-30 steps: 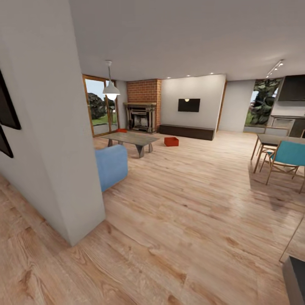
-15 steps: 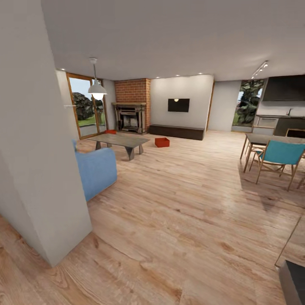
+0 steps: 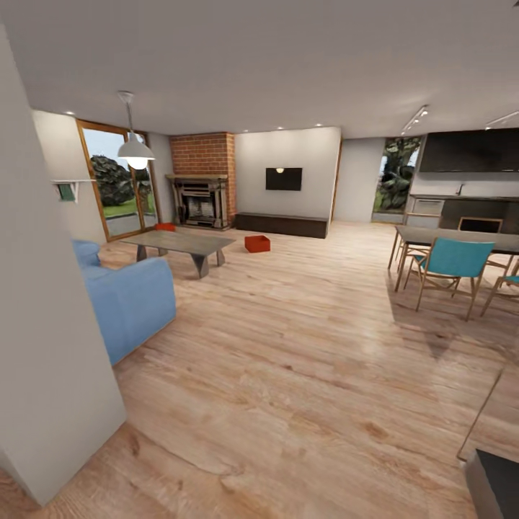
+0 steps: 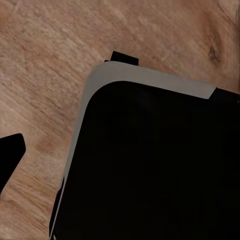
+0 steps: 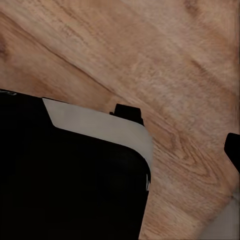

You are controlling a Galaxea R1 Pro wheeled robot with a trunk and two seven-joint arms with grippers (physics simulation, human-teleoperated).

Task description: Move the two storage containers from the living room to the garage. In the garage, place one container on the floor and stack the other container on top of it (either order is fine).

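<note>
Two red-orange storage containers sit on the pale plank floor (image 3: 303, 339) at the far end of the living room. One storage container (image 3: 256, 244) rests in the open between the low grey coffee table (image 3: 179, 244) and the long dark cabinet (image 3: 281, 225) under the wall-mounted TV (image 3: 283, 179). It is open-topped, and from this distance its contents cannot be made out; its long side appears to run at an angle to the cabinet. The second storage container (image 3: 165, 227) shows as a small red shape beyond the coffee table, near the brick fireplace (image 3: 200, 191); its orientation and interior are too small to tell. A blue sofa (image 3: 126, 299) stands near the left wall corner (image 3: 50, 375), and a dining table (image 3: 461, 241) with teal chairs (image 3: 450, 263) stands at right, well apart from both containers. Each wrist camera looks down on wood planks and the robot's dark, grey-edged base (image 4: 150, 165). A dark finger tip (image 4: 10, 155) juts in at the left wrist view's edge, another finger tip (image 5: 233, 149) at the right's; whether either gripper is apart or together cannot be told.
</note>
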